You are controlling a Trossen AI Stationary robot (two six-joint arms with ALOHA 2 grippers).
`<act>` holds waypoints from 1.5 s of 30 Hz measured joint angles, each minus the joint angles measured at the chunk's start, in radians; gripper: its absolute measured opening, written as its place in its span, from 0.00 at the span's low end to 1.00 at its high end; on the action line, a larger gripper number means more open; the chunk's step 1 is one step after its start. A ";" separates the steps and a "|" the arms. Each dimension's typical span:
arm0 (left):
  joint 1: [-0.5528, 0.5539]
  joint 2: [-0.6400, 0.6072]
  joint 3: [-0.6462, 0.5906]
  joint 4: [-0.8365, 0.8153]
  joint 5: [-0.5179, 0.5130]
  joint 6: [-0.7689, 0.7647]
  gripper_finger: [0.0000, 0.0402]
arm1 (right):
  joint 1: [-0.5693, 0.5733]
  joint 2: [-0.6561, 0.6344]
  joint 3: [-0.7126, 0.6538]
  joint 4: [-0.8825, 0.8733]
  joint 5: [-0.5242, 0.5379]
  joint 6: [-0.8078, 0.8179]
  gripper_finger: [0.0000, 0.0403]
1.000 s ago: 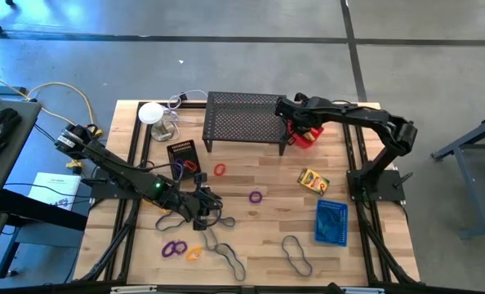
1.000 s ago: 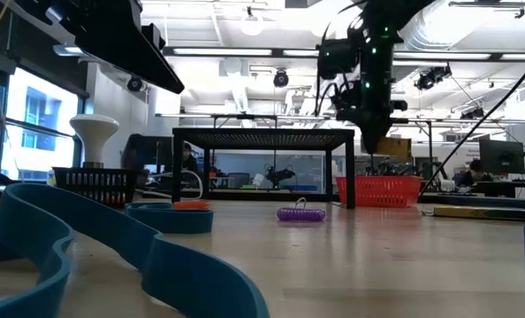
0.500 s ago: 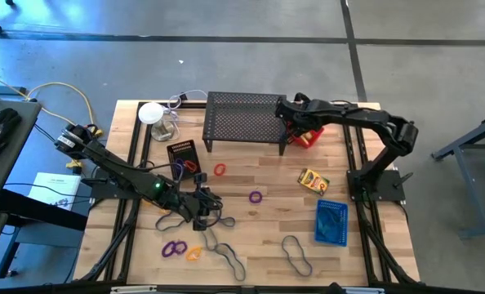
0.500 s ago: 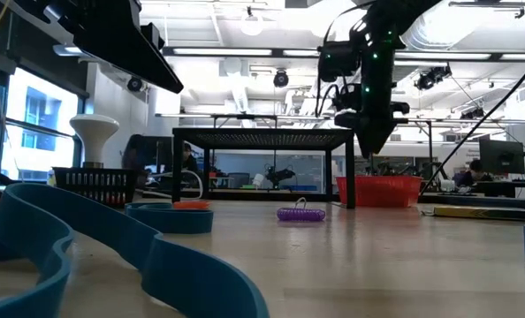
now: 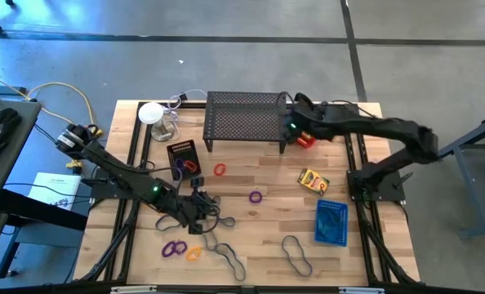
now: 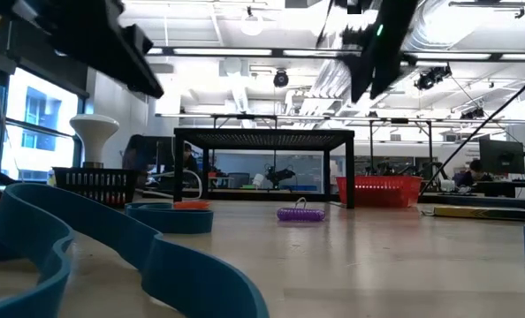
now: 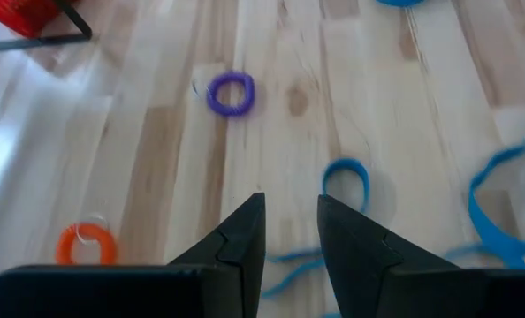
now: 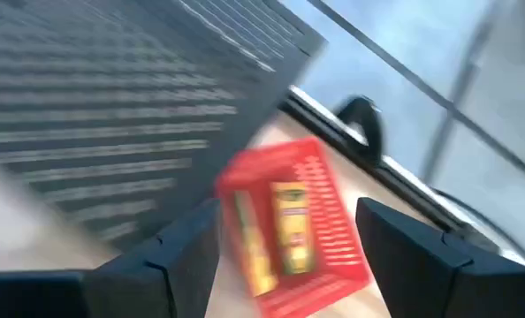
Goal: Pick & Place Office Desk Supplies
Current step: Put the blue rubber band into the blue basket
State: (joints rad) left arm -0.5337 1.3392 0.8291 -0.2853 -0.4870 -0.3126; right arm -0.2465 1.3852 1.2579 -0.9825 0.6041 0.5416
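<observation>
hovering right tool (image 8: 280, 243) agape, above red tray (image 8: 293, 225)

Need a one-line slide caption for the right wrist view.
Open right gripper above a red tray holding yellow boxes, beside the black stand.

The red mesh tray (image 5: 306, 139) is partly hidden beside the perforated stand (image 5: 245, 119) — its contents (image 8: 290, 227) are blurred.

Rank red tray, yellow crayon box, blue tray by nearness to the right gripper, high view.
Measured from the right gripper, open near the stand's right end:
1. red tray, right beside it.
2. yellow crayon box, mid-table, toward the front.
3. blue tray, front right.
</observation>
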 joint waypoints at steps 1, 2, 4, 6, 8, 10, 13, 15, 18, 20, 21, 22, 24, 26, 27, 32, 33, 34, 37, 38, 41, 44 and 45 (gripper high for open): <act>-0.010 0.000 0.000 -0.013 0.000 -0.005 0.25 | 0.041 -0.028 0.000 0.000 -0.002 0.035 0.62; -0.021 0.000 0.000 -0.024 0.000 -0.019 0.25 | 0.087 -0.051 0.000 0.002 -0.005 0.066 0.62; -0.039 0.000 0.000 -0.040 0.000 -0.045 0.25 | 0.191 -0.077 0.000 0.022 -0.008 0.103 0.62; -0.056 0.000 0.000 -0.047 0.000 -0.051 0.25 | 0.303 -0.090 0.000 0.054 -0.006 0.141 0.62; -0.074 0.000 0.000 -0.048 0.000 -0.037 0.25 | 0.409 -0.088 0.000 0.102 0.002 0.175 0.62; -0.090 0.000 -0.002 -0.048 0.000 -0.006 0.25 | 0.512 -0.081 0.000 0.168 0.020 0.200 0.62; -0.118 0.000 -0.026 -0.050 0.004 0.056 0.25 | 0.650 -0.041 0.000 0.305 0.058 0.224 0.62; -0.135 0.000 -0.053 -0.051 0.007 0.095 0.25 | 0.728 0.000 0.000 0.401 0.086 0.213 0.62; -0.145 0.000 -0.088 -0.053 -0.018 0.099 0.25 | 0.807 0.052 0.000 0.525 0.124 0.160 0.62; -0.138 0.000 -0.101 -0.053 -0.047 0.073 0.25 | 0.843 0.085 0.000 0.574 0.131 0.122 0.62; -0.132 0.000 -0.104 -0.052 -0.066 0.054 0.25 | 0.855 0.102 0.000 0.589 0.131 0.108 0.62; -0.125 0.000 -0.106 -0.049 -0.083 0.035 0.25 | 0.864 0.119 0.000 0.602 0.132 0.098 0.62; -0.108 0.000 -0.106 -0.047 -0.104 0.007 0.25 | 0.885 0.149 0.000 0.625 0.149 0.093 0.62; -0.092 0.000 -0.106 -0.049 -0.117 0.021 0.25 | 0.909 0.184 0.000 0.641 0.201 0.095 0.62; -0.081 0.000 -0.106 -0.049 -0.118 0.054 0.25 | 0.920 0.205 0.000 0.642 0.233 0.096 0.62; -0.018 0.000 -0.106 -0.048 -0.117 0.133 0.25 | 0.959 0.293 -0.001 0.646 0.287 0.141 0.62; -0.003 0.000 -0.106 -0.046 -0.116 0.137 0.25 | 0.964 0.303 -0.001 0.651 0.275 0.151 0.62; 0.012 0.000 -0.106 -0.042 -0.109 0.141 0.25 | 0.970 0.313 -0.001 0.652 0.260 0.159 0.62; 0.073 0.000 -0.106 -0.040 -0.020 0.145 0.25 | 0.981 0.331 -0.001 0.654 0.225 0.165 0.62; 0.096 0.000 -0.106 -0.040 0.021 0.148 0.25 | 0.981 0.332 -0.001 0.658 0.226 0.165 0.62; 0.158 0.018 -0.106 -0.025 0.123 0.116 0.25 | 0.980 0.333 0.000 0.661 0.219 0.177 0.62; 0.180 0.053 -0.107 0.016 0.152 0.071 0.25 | 0.980 0.334 0.000 0.667 0.208 0.172 0.62; 0.181 0.071 -0.106 0.029 0.152 0.062 0.25 | 0.980 0.334 0.000 0.668 0.208 0.169 0.62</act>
State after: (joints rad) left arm -0.3527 1.4102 0.7227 -0.2565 -0.3347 -0.2510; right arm 0.7332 1.7191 1.2575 -0.3147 0.8120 0.7105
